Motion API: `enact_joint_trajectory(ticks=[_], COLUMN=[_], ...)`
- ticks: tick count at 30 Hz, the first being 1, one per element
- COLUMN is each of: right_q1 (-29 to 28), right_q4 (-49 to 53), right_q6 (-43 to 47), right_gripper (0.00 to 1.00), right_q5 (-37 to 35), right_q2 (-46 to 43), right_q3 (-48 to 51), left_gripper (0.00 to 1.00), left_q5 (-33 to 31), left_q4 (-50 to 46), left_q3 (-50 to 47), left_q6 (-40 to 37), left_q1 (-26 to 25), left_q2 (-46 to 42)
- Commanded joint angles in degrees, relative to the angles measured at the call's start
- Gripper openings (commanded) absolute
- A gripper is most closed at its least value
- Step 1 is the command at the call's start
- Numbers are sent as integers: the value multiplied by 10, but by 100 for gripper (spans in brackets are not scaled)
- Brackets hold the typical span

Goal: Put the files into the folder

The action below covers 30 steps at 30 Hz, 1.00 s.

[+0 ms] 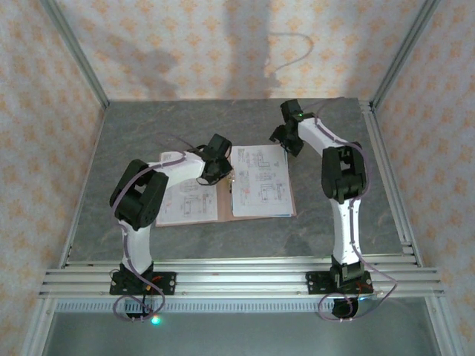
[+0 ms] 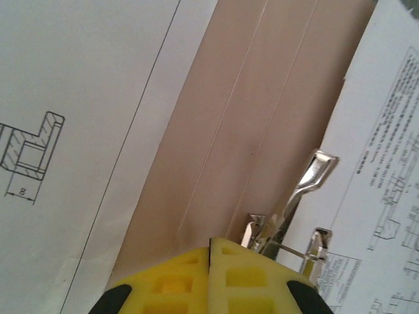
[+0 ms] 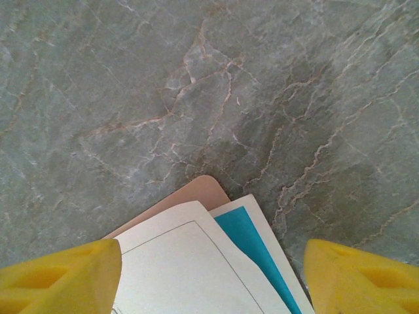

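**Desk:** What does the overhead frame give us?

**Photographer:** The folder [image 1: 225,200] lies open and flat mid-table, between the two arms. The files [image 1: 260,182] rest on it, white printed sheets over both halves, with a strip of pinkish card bare along the spine.

**Desk:** And the arms?

**Photographer:** The left gripper [image 1: 217,165] hangs over the spine near the folder's far edge. The right gripper [image 1: 288,139] sits by the far right corner. From above, their fingers are too small to read.

**Desk:** Do the wrist cameras settle it?

**Photographer:** Yes. On the left wrist, the yellow fingers [image 2: 249,281] are pressed together along a thin seam, with nothing seen pinched. Just beyond the tips is the metal fastener [image 2: 311,175], its prongs raised off the spine and sheets on either side. The tips appear close to the card, though contact cannot be told.

**Desk:** Right wrist?

**Photographer:** Its fingers are spread wide and empty, with the folder's rounded corner below and between them. That camera also picks out a teal-blue sheet [image 3: 252,245] peeking from under the top white sheet, which the overhead frame is too coarse to show clearly.

**Desk:** Setting?

**Photographer:** A grey, veined stone-look table [image 1: 148,133], aluminium frame rails [image 1: 237,278] at the near edge, and cream patterned wallpaper [image 1: 185,44] behind.
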<state>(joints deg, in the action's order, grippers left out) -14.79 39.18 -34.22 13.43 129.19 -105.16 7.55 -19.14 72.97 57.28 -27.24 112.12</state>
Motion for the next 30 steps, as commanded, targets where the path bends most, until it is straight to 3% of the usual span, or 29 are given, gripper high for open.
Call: enact_joint_trajectory(ticks=[1, 14, 30], right_q1=[3, -7, -28], right_q4=[11, -6, 5], right_q6=[-3, -23, -42], right_gripper=[74, 74, 74], right_q5=[4, 27, 4], right_q2=[12, 28, 15], right_q3=[-16, -18, -25], left_gripper=[3, 1, 0], left_q5=[2, 5, 11], left_q4=[-21, -13, -10], left_q3=[10, 1, -1], left_q6=[-14, -16, -16], left_q1=[6, 7, 7], left_q2=[5, 14, 15])
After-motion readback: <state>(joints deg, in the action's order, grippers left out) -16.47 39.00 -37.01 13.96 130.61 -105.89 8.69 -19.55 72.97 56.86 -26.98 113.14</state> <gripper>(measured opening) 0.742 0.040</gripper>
